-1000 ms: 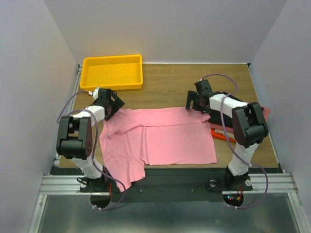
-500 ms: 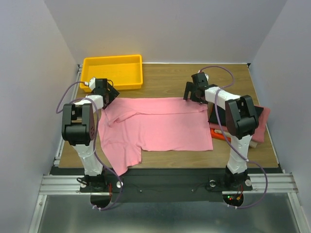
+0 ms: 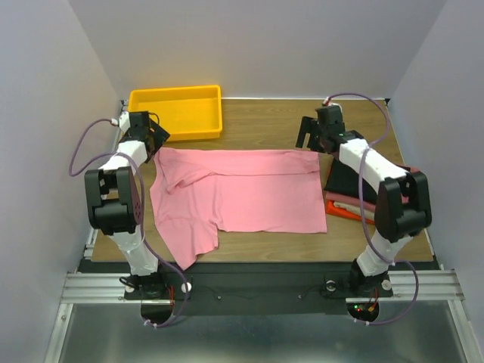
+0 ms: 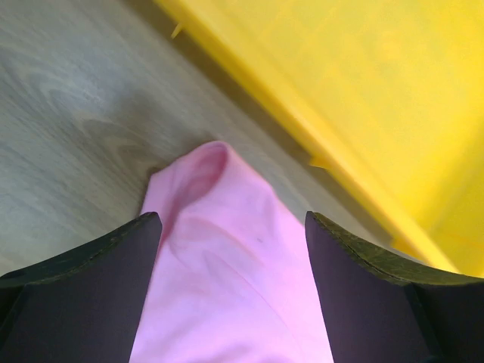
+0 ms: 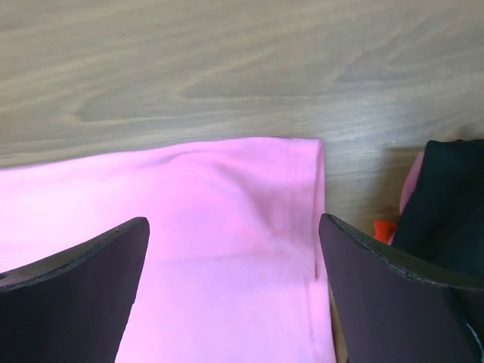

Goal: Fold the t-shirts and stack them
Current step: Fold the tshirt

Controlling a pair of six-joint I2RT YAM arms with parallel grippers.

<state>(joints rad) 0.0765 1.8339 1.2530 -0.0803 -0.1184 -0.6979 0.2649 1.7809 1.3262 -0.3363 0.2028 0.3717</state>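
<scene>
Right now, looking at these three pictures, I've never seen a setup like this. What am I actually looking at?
Two robot arms are bolted at the near edge of a wooden table. The wide picture looks down from above; the two close-ups come from cameras on each wrist. A large pink cloth shirt lies spread out, beside a yellow plastic tray and a pile of folded shirts, black on top. The left claw and right claw hover open over the shirt's far corners, holding nothing.
</scene>
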